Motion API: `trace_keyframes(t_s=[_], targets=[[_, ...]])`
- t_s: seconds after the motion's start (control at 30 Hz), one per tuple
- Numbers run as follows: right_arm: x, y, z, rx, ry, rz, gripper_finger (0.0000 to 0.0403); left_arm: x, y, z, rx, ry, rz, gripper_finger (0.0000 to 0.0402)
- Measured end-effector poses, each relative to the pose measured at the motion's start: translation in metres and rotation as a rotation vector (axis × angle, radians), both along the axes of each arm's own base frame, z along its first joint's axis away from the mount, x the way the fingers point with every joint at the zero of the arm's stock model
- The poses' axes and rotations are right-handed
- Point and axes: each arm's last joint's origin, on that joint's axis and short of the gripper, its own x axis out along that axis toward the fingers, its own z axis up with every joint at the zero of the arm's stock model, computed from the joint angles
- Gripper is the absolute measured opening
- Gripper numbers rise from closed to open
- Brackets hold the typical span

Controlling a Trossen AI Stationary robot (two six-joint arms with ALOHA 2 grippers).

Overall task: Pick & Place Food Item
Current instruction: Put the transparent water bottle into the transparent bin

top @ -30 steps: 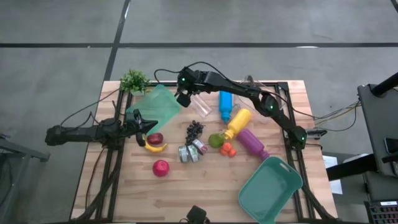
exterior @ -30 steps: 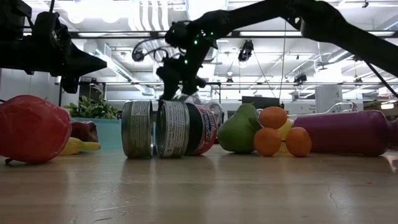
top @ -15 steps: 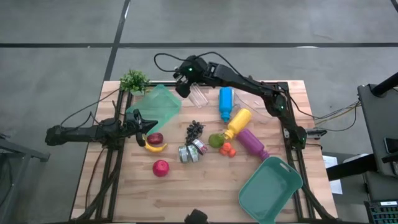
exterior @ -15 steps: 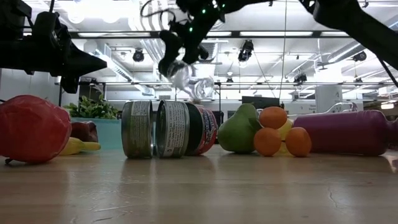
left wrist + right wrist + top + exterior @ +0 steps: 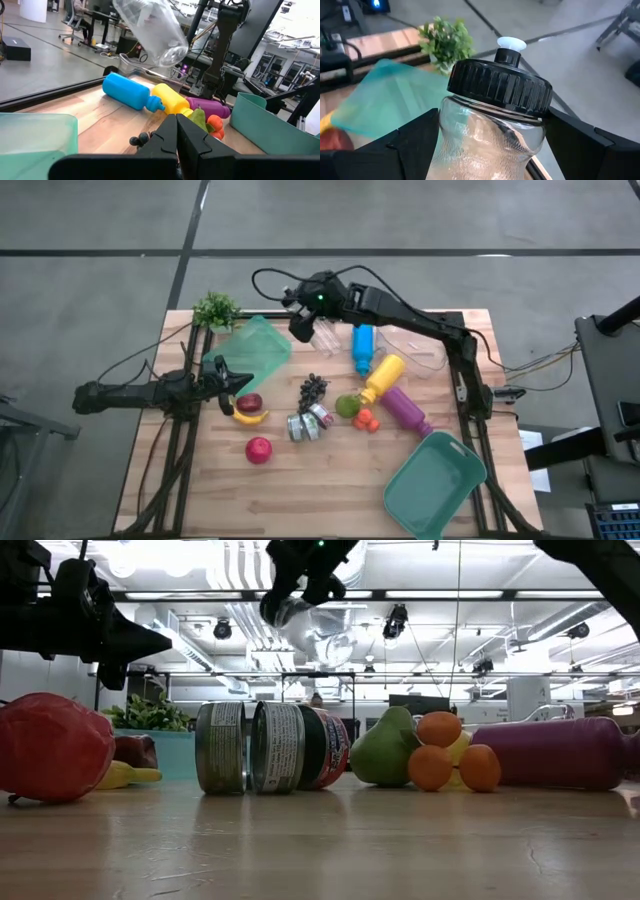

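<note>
I work in what looks like a robotics lab or open industrial hall: grey concrete floor [image 5: 100,220] around my wooden table [image 5: 330,480], exposed ceiling ducts [image 5: 240,570] and strip lights [image 5: 420,595], desks and office chairs [image 5: 75,27] behind.

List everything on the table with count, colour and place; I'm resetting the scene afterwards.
Clear bottle: one, black cap, lifted in right pincer.
Bottles: three, blue, yellow, purple, lying right of centre.
Cans: about three, centre.
Grapes: one dark bunch, centre.
Pear: one, green.
Oranges: small cluster.
Apples: two, red.
Banana: one, yellow.
Bins: two, teal.
Plant: one, green, far left corner.
Right pincer: gripping clear bottle.
Left pincer: shut, above banana.
</note>
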Motion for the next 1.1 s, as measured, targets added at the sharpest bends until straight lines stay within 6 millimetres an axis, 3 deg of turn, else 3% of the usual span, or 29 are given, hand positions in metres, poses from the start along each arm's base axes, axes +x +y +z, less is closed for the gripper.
trace_keyframes(t_s=[0.23, 0.47, 0.8, 1.0, 1.1], targets=[[-0.009, 0.006, -0.005, -0.031, -0.262, 0.035, 0.0322, 0.000, 0.000, 0.000, 0.000, 0.000, 0.000, 0.0001], [-0.034, 0.015, -0.019, -0.060, -0.536, 0.031, 0.0322, 0.000, 0.000, 0.000, 0.000, 0.000, 0.000, 0.0001], [-0.083, 0.028, -0.058, -0.082, -0.684, 0.028, 0.0322, 0.001, 0.000, -0.001, 0.000, 0.012, -0.002, 0.0001], [-0.097, 0.032, -0.090, -0.107, -0.777, 0.035, 0.0322, 0.001, 0.000, -0.002, 0.000, 0.019, -0.002, 0.0001], [-0.095, 0.031, -0.108, -0.141, -0.706, 0.018, 0.0322, 0.001, 0.000, -0.002, 0.000, 0.019, -0.002, 0.0001]])
